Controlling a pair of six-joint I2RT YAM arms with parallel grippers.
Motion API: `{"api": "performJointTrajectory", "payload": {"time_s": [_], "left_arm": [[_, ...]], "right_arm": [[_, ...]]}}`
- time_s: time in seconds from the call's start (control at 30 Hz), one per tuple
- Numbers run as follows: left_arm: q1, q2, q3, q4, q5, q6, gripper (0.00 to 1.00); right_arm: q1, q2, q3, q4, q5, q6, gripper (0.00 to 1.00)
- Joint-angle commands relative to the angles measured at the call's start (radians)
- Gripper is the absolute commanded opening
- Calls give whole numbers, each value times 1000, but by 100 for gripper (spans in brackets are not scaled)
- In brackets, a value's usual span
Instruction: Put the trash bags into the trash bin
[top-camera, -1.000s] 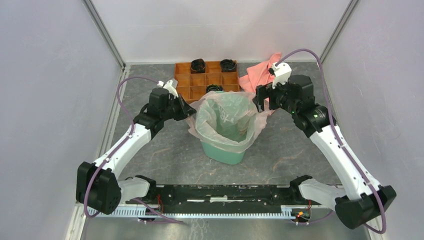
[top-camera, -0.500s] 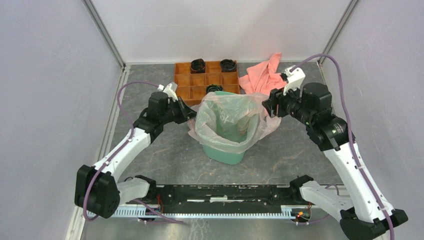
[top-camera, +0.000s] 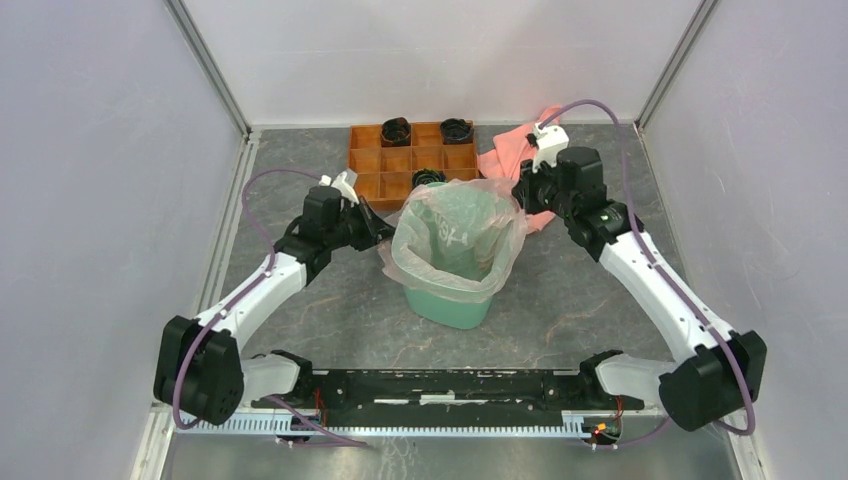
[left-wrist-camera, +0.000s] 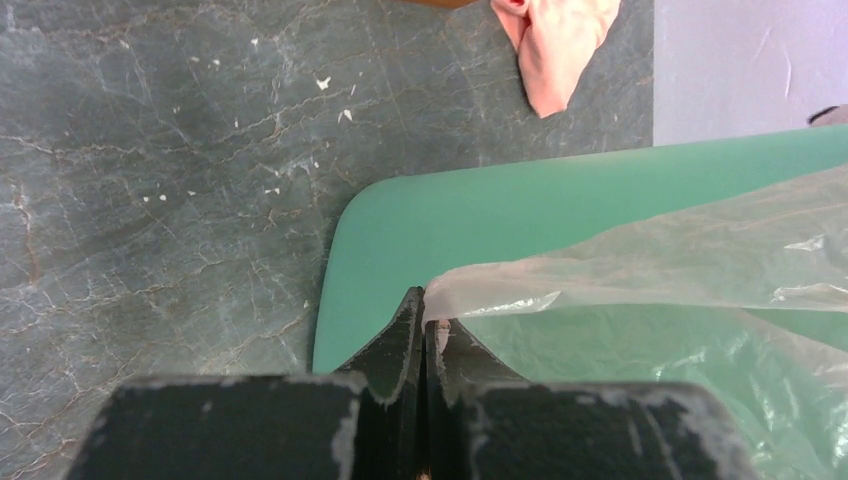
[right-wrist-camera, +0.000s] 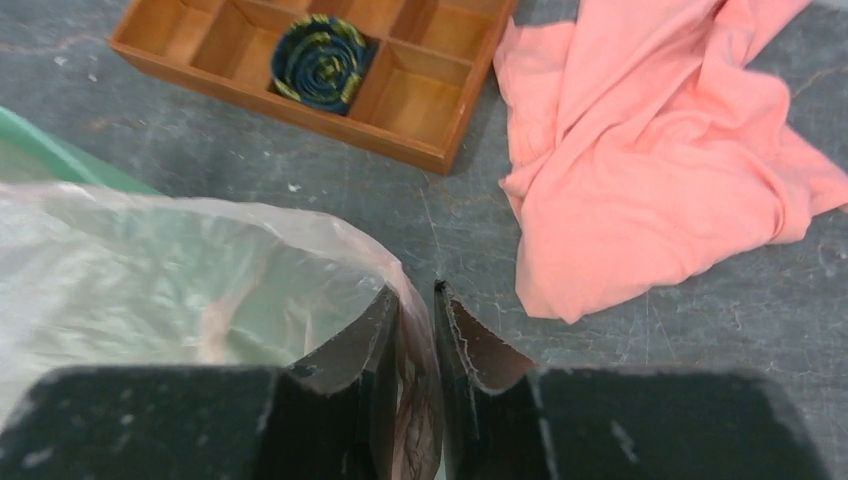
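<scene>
The mint-green trash bin (top-camera: 450, 305) stands mid-table with the translucent pale pink trash bag (top-camera: 455, 225) spread over its mouth. My left gripper (top-camera: 385, 232) is at the bin's left rim, shut on the bag's edge. In the left wrist view its jaws (left-wrist-camera: 424, 300) pinch the film (left-wrist-camera: 650, 250) above the green rim (left-wrist-camera: 480, 220). My right gripper (top-camera: 522, 195) is at the bag's far right corner. In the right wrist view its jaws (right-wrist-camera: 415, 292) stand a narrow gap apart, with bunched bag film (right-wrist-camera: 200, 260) between them.
An orange compartmented tray (top-camera: 412, 160) holding dark round items sits behind the bin. A salmon-pink towel (right-wrist-camera: 660, 150) lies crumpled on the table at the back right, just beyond my right gripper. Grey walls enclose the table on three sides.
My right arm swung out to the right, then came back to the bag's far right corner with its jaws narrowing from wide open. The left gripper kept its hold.
</scene>
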Motion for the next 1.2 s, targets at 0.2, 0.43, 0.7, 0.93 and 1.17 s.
{"api": "performJointTrajectory", "payload": {"time_s": [0.2, 0.43, 0.7, 0.93, 1.17], "left_arm": [[7, -9, -102, 80, 32, -17, 2], [6, -45, -209, 66, 12, 4, 2], [5, -123, -331, 92, 58, -36, 2], [2, -273, -241, -26, 42, -44, 6], [-3, -220, -482, 246, 121, -183, 2]], "right_arm": [[-25, -78, -273, 134, -6, -33, 27], [-32, -73, -344, 194, -114, 9, 29], [-33, -82, -353, 224, -69, 7, 36], [-47, -49, -552, 325, -126, 70, 34], [-45, -95, -520, 303, -154, 89, 35]]}}
